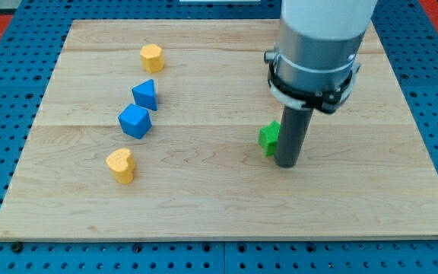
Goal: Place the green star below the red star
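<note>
My tip sits down on the desk, right beside the green star, touching its right side as far as I can tell. There is no hand on this arm, just the rod, so nothing is grasped. I cannot see the red star anywhere; the arm may be hiding it. I think I am in the pushing step. Next I must find the red star, then slide the green one to its near side. Far off to the left lie two yellow blocks and two blue blocks.

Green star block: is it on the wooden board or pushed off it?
On the wooden board. The green star block sits right of centre, my tip against its right side, partly hiding it.
</note>
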`<state>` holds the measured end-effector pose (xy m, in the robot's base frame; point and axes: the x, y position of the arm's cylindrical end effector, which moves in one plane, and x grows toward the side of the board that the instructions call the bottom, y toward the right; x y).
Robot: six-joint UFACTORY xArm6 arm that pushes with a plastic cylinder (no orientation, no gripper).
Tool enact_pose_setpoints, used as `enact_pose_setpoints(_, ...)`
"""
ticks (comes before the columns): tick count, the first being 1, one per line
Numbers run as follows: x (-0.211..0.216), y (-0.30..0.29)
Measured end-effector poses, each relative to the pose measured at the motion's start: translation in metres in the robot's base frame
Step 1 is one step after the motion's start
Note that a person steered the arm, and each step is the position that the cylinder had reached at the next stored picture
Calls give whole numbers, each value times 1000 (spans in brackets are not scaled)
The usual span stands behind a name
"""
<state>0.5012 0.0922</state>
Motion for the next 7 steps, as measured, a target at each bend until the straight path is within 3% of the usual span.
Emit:
enact_pose_setpoints(2,10,-28)
enact_pose_setpoints(4,-40,15)
enact_pose_setpoints(6,2,38)
enact_pose_setpoints(7,-59,175)
